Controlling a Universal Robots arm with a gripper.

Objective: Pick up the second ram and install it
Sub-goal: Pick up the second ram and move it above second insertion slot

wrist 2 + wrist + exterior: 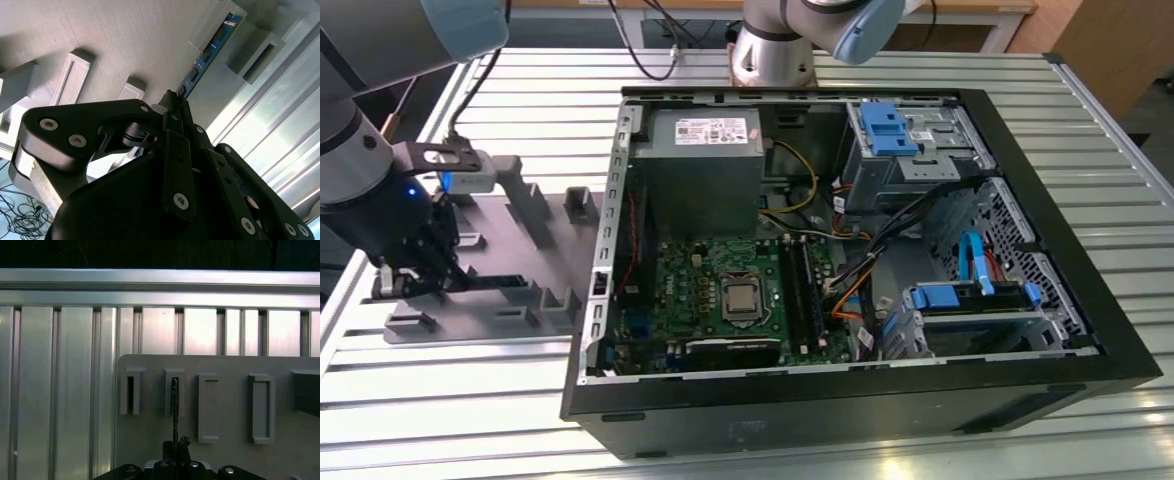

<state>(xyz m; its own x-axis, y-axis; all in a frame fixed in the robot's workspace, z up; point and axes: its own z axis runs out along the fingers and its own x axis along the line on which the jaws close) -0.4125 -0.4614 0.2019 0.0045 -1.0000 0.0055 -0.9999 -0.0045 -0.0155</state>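
A ribbed aluminium desk [720, 70] carries an open black computer case [854, 410], lying on its side with its green motherboard [707, 280] facing up. A grey power supply [700, 165] and blue drive brackets [887, 130] sit inside the case. Dark cables trail across the far edge of the desk, with wood-toned furniture beyond.

On the exterior view's left, beside the case, lies a flat grey holder [540, 220] moulded with rows of raised pockets. The robot arm's black gripper [414, 280] is lowered onto it.

In the second wrist view the gripper [175, 102] is clenched on the near end of the second ram [210, 47], its fingers [170, 130] pressed against both faces of the blue board. The stick stands on its long edge on the holder, dark chips showing along its side and its far end tucked into one raised pocket [227, 12].

The first wrist view looks along the stick, showing the second ram [174, 410] as a thin dark line. It runs from the gripper [175, 445] into a narrow pocket [174, 390] in a row of similar pockets, with the desk's slats past the holder's edge.

A white label [710, 130] is stuck to the power supply. Its print cannot be made out.
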